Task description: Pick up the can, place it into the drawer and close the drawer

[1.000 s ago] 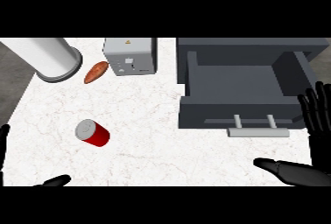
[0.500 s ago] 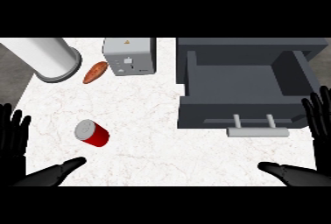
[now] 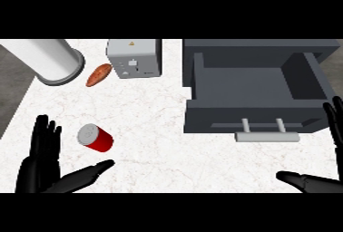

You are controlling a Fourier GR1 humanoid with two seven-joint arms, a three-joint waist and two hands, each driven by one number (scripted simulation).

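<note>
The can stands upright on the white surface, just right of my left hand, whose fingers are spread and hold nothing. The drawer stands open. My right hand is open at the right edge.

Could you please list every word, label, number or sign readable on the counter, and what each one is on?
No readable words or numbers anywhere.
Toaster: a small yellow warning-style triangle on top; whatever it contains is too small to read.
Red can: no label visible.
</note>
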